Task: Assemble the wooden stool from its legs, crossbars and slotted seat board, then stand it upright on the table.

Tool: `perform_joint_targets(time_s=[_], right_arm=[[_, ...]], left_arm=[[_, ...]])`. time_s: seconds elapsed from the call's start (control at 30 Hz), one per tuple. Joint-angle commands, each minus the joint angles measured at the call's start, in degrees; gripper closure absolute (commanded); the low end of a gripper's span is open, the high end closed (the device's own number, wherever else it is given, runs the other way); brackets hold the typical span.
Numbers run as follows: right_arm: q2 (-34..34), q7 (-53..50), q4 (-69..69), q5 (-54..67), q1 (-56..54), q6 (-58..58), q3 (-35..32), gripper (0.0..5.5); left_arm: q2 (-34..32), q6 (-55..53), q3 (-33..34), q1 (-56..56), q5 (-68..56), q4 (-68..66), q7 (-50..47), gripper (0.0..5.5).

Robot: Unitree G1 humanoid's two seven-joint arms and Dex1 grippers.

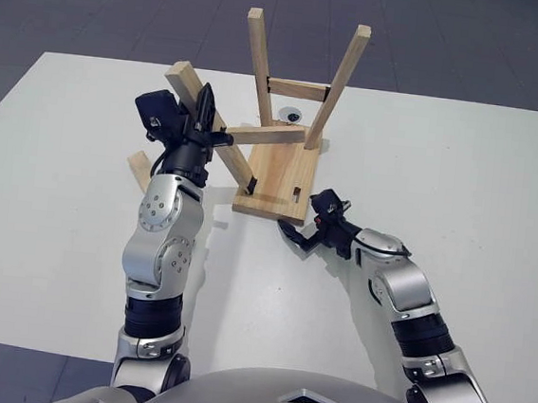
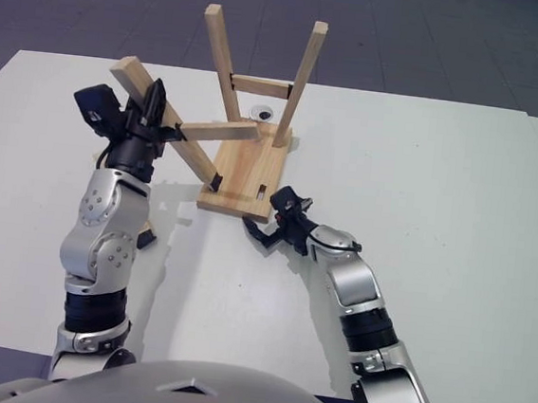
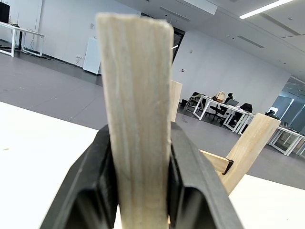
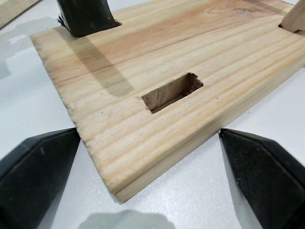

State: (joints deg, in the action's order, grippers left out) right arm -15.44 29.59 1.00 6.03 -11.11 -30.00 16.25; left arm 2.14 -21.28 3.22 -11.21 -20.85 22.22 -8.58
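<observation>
Half-built stool: board (image 1: 276, 178) flat on the table (image 1: 461, 182)
Two legs (image 1: 260, 63) stand upright in the board's far slots, joined by a crossbar (image 1: 297, 89). The left gripper (image 1: 207, 102) is clamped on a third, tilted leg (image 1: 185, 81) at the board's left side. The right gripper (image 2: 273, 213), fingers apart, straddles the board's near corner by an unfilled slot (image 4: 171, 91)

No legible text, labels or numbers on anything.

A tilted leg (image 1: 181, 74) in the left gripper (image 1: 207, 102), its foot in a slot of the seat board (image 1: 273, 181) on the white table (image 1: 480, 184).
</observation>
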Motion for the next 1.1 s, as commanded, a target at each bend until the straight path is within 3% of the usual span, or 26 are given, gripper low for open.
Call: perform_joint_targets(time_s=[0.03,0.3,0.67,1.1], right_arm=[[0.7,-0.3,-0.9,-0.2,0.7,-1.6,0.3,0.10],[1.4,-0.9,-1.5,-0.6,0.1,-2.0,0.5,0.10],[1.8,-1.0,-3.7,-1.5,-1.1,-1.6,0.9,0.10],[1.3,0.1,-3.0,-2.8,0.5,-2.5,3.3,0.10]], left_arm=[[0.3,-5.4,0.0,-0.6,0.4,-2.6,-1.2,4.46],[-0.8,-6.0,-1.3,2.2,4.1,-4.3,-0.6,4.46],[1.8,-8.2,6.1,-1.5,-0.5,-9.6,-3.5,4.45],[0.7,-7.6,1.3,-3.3,1.3,-4.1,-1.2,4.46]])
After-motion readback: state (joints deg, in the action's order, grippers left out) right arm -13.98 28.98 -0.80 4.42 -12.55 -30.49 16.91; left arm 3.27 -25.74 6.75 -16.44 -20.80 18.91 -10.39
